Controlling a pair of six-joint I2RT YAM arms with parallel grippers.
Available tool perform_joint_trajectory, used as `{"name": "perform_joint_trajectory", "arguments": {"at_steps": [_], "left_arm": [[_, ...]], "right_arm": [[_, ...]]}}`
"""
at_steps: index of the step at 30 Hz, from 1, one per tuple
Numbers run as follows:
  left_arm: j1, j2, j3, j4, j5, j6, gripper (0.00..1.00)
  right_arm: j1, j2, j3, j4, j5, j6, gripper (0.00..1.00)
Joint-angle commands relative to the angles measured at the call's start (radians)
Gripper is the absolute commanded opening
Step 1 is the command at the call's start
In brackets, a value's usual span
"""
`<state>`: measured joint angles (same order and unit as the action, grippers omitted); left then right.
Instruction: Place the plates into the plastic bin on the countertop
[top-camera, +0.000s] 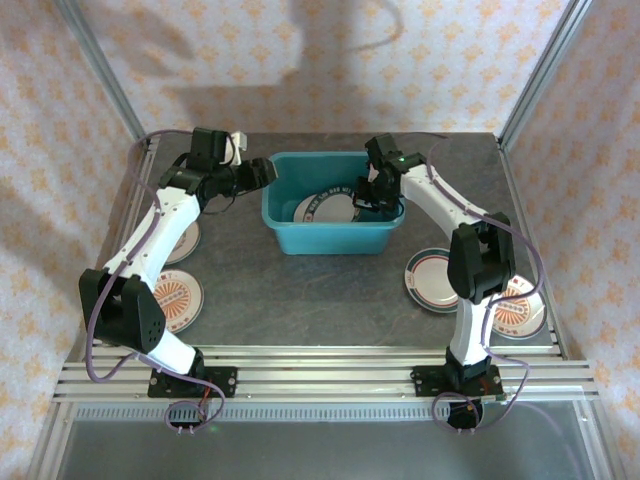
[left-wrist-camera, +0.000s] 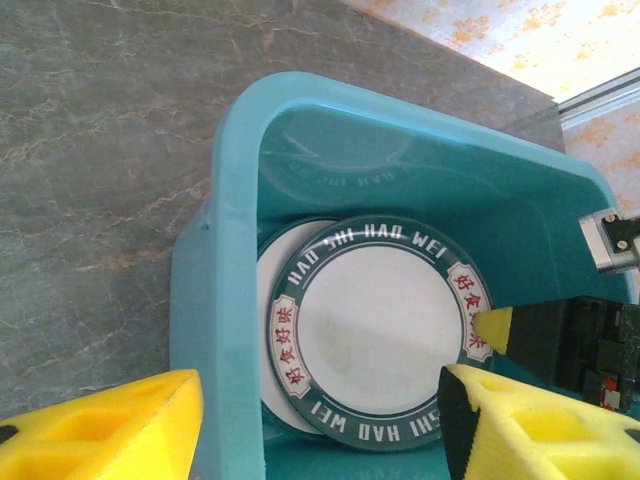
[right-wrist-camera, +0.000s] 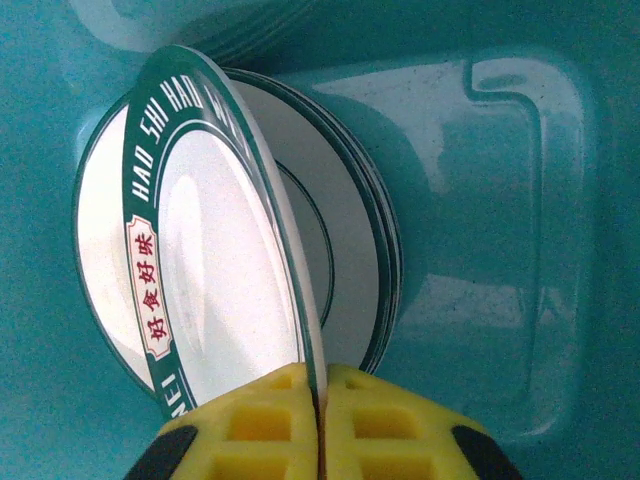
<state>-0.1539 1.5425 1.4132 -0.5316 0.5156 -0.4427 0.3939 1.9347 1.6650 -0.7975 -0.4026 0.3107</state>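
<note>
While its rim is pinched between the yellow fingers (right-wrist-camera: 260, 420) of the right hand (right-wrist-camera: 320, 400) (top-camera: 365, 195), a green-rimmed plate (right-wrist-camera: 200, 290) (left-wrist-camera: 375, 330) lettered HAO SHI HAO WEI sits tilted inside the teal bin (top-camera: 325, 240) (left-wrist-camera: 230, 250) (right-wrist-camera: 500, 200). It leans over a stack (right-wrist-camera: 350, 250) (left-wrist-camera: 268, 300) of other plates lying flat on the bin's floor. The left hand (top-camera: 262, 172) hovers at the bin's left wall, jaws wide apart and holding nothing. The bin stands at the back middle of the dark grey bench (top-camera: 300, 290). Four loose plates (top-camera: 435, 280) lie on the bench, two beside each arm.
</note>
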Motion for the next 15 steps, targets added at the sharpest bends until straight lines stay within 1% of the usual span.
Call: {"name": "perform_joint_trajectory", "arguments": {"at_steps": [1, 5, 15], "left_arm": [[0.011, -0.037, -0.013, -0.007, -0.008, 0.030, 0.63], [0.015, -0.041, -0.014, -0.020, -0.009, 0.036, 0.63], [0.021, -0.043, -0.008, -0.037, -0.032, 0.030, 0.63]], "right_arm": [[0.008, 0.011, 0.030, -0.042, 0.061, -0.016, 0.13], [0.008, 0.017, 0.038, -0.053, 0.074, -0.016, 0.17], [0.020, -0.017, 0.075, -0.063, 0.117, -0.032, 0.35]]}}
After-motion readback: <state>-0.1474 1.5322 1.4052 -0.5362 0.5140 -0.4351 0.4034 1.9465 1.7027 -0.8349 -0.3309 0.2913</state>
